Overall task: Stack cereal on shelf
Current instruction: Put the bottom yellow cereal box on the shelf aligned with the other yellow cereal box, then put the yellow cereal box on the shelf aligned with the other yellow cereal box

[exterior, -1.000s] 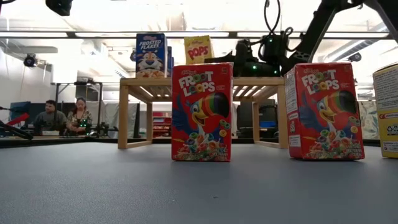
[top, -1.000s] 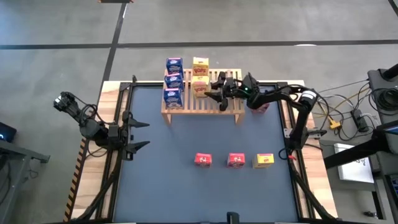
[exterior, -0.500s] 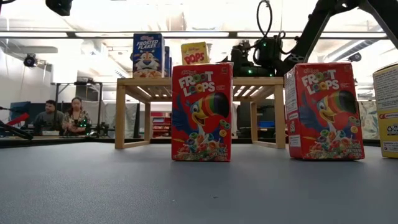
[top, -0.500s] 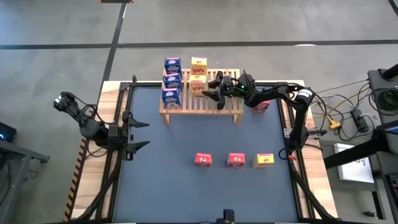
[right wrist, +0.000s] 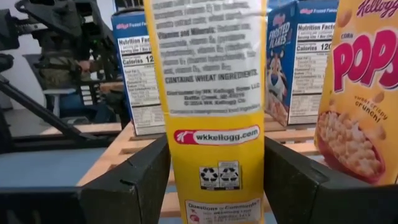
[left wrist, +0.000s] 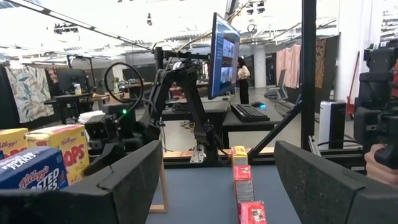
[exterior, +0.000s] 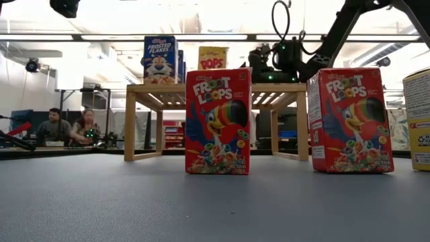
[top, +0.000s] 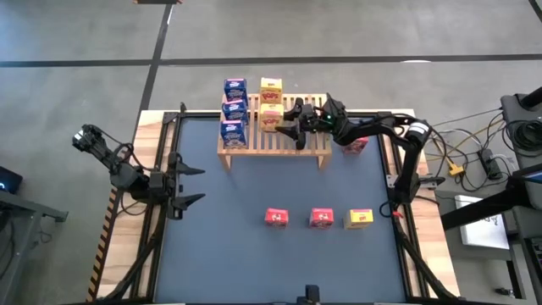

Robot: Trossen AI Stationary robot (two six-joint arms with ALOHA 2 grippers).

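Observation:
The wooden shelf (top: 275, 140) stands at the table's far side. Three blue cereal boxes (top: 235, 108) stand in a row on its left part. One yellow box (top: 271, 85) stands at its far edge. A second yellow box (right wrist: 214, 93) stands upright on the slats between the fingers of my right gripper (top: 293, 121), which is open and reaches in level from the table's right. My left gripper (top: 188, 178) waits open at the table's left edge. My right gripper's fingers (right wrist: 134, 183) stand level on either side of the yellow box's lower half (right wrist: 214, 155), by its two broad faces. The box rests upright on the slats. I cannot tell whether the fingers touch it.
Two red boxes (top: 277, 218) (top: 321, 218) and a yellow one (top: 359, 219) stand in a row on the near part of the dark mat. Another red box (top: 356, 146) sits under my right arm beside the shelf's right end. People sit in the room beyond the table.
My right gripper has brought the yellow box down from a tilted, raised pose, and it now stands upright on the slats. The shelf with its boxes has slid slightly toward the table's left.

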